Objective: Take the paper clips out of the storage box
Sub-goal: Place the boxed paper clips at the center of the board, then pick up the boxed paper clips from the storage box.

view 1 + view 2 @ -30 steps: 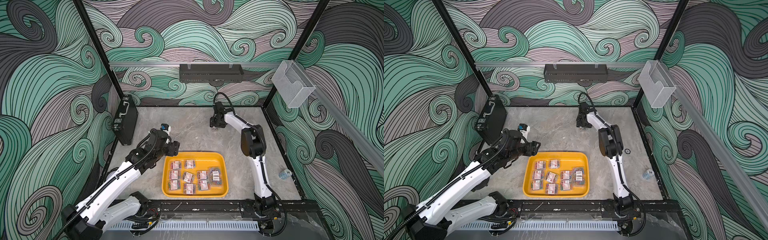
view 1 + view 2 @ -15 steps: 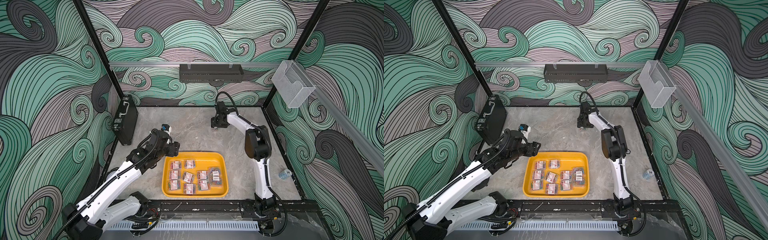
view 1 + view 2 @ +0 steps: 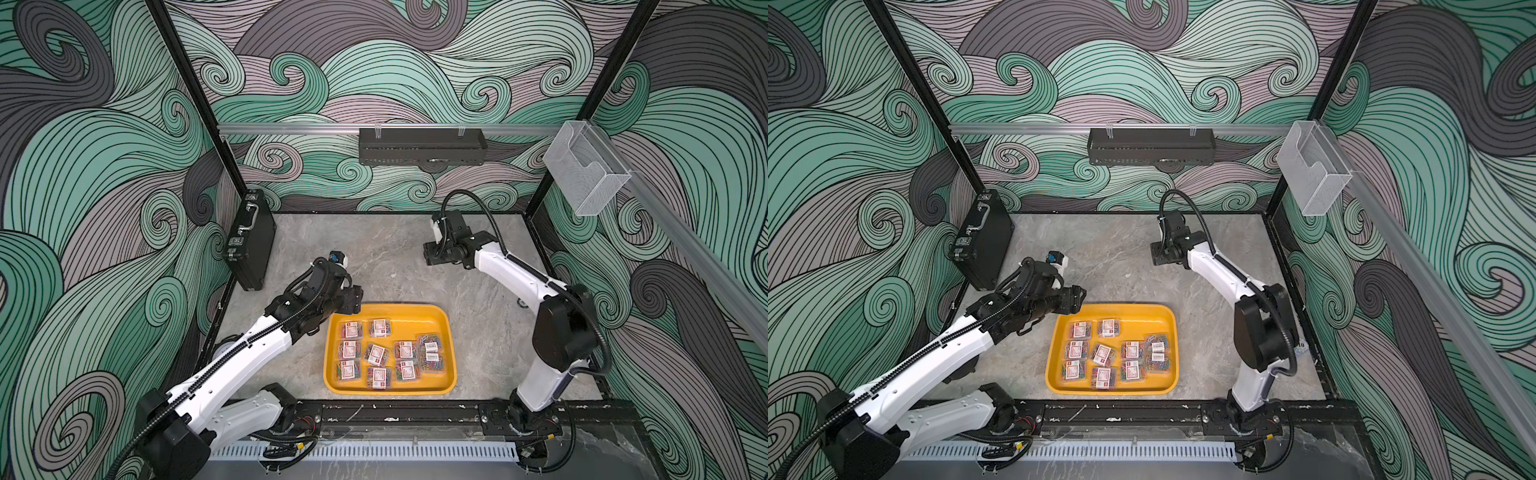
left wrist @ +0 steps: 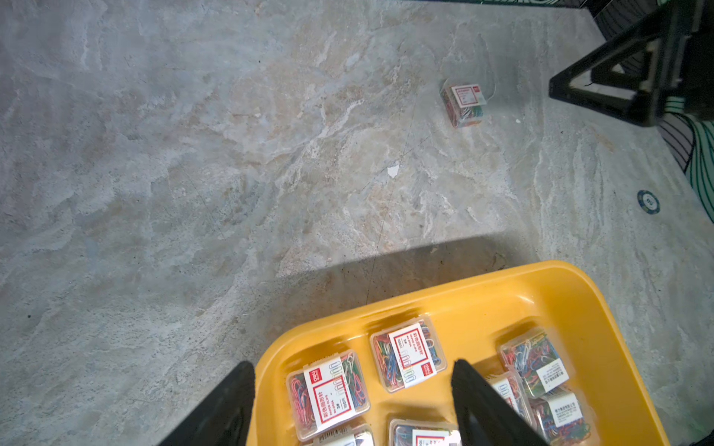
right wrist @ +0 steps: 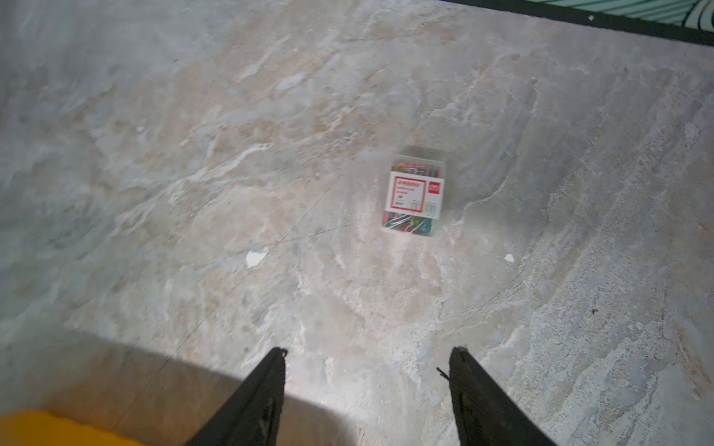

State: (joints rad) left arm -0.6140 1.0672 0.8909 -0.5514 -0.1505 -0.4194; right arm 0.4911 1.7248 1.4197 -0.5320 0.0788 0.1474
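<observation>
One paper clips box [image 5: 415,191] ahead of right gripper [image 5: 369,349], jaws spread, nothing held

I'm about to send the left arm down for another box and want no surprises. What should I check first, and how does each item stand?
1. The left gripper is open and empty: ok.
2. The right gripper is open and empty: ok.
3. The lone paper clip box lies on the table, clear of the right fingers: ok.
4. Both left fingers are inside the storage box rim: not ok, neither is inside it.
5. The nearest paper clip box lies flat, label up: ok.
</observation>
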